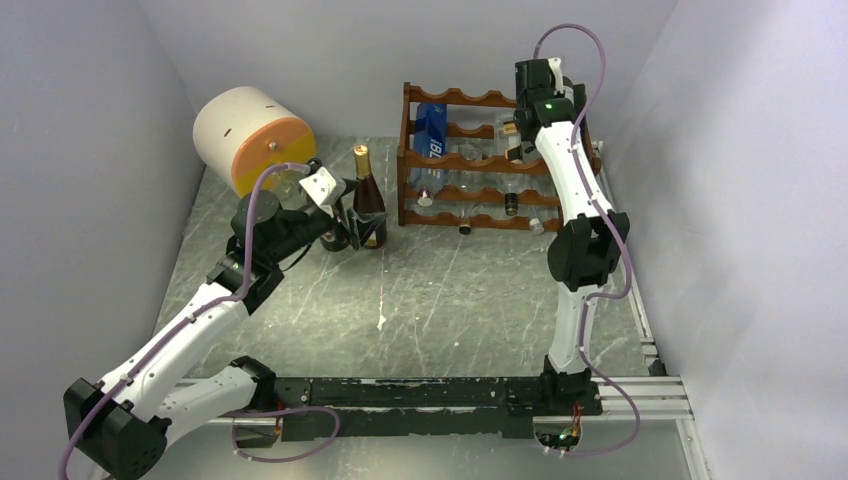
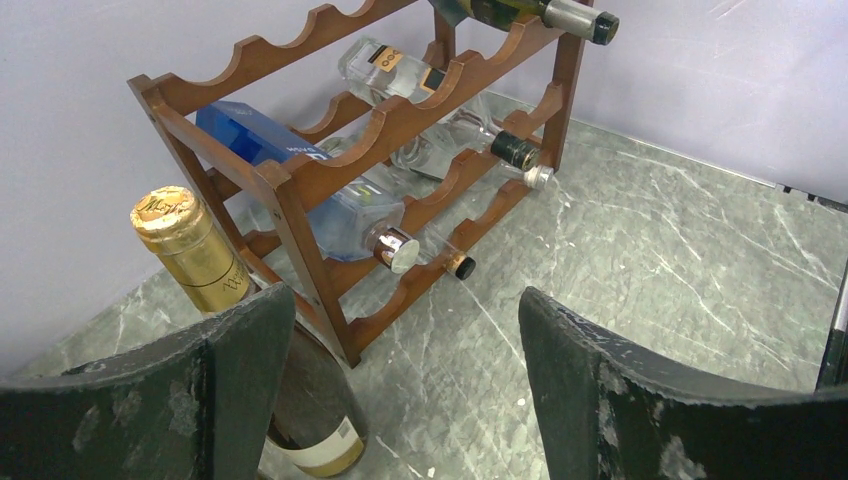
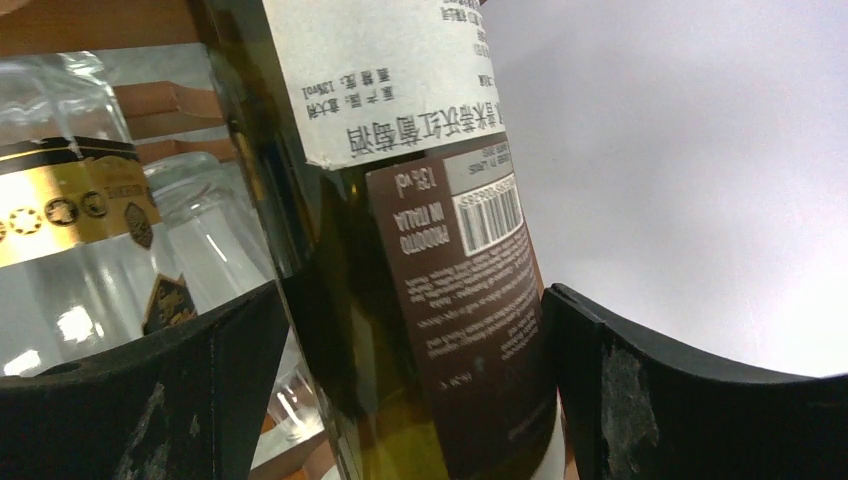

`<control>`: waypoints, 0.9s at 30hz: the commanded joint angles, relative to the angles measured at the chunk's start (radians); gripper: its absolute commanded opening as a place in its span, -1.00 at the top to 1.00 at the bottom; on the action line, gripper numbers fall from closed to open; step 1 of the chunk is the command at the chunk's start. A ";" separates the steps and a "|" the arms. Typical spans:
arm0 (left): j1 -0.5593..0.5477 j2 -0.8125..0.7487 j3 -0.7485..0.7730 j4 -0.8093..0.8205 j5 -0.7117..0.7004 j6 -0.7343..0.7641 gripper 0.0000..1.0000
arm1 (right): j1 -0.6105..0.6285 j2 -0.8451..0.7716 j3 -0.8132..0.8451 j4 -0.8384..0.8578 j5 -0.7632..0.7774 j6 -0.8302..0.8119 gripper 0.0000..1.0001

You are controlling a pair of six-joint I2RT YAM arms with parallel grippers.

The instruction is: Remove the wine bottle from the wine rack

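The dark reddish-brown wine rack (image 1: 470, 160) stands at the back of the table and also shows in the left wrist view (image 2: 400, 110). A dark green wine bottle (image 3: 430, 250) with brown and white labels lies on the rack's top right tier (image 2: 520, 12). My right gripper (image 3: 415, 300) reaches to that top right corner (image 1: 522, 140), and its open fingers are on either side of this bottle's body. My left gripper (image 2: 405, 300) is open and empty, beside a standing gold-foiled bottle (image 1: 366, 195) left of the rack (image 2: 190, 250).
The rack also holds a blue bottle (image 1: 430, 130) and several clear glass bottles (image 2: 400, 75). A large white and orange cylinder (image 1: 252, 140) lies at the back left. Purple-grey walls close in on three sides.
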 commanded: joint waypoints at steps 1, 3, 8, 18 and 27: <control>-0.005 0.002 0.032 0.003 0.021 0.003 -0.73 | -0.013 0.012 0.009 -0.002 -0.016 -0.011 -0.99; -0.005 0.003 0.032 0.003 0.023 0.003 -0.73 | -0.021 0.014 0.006 0.002 -0.016 -0.007 -0.99; -0.005 -0.002 0.029 0.008 0.030 0.003 -0.74 | -0.028 0.024 0.033 -0.017 -0.048 0.015 -0.69; -0.005 0.015 0.031 0.005 0.059 0.006 -0.78 | -0.009 -0.120 0.024 0.024 -0.150 0.071 0.10; -0.006 0.044 0.040 -0.001 0.077 -0.006 -0.77 | -0.019 -0.281 -0.163 0.204 -0.260 0.153 0.76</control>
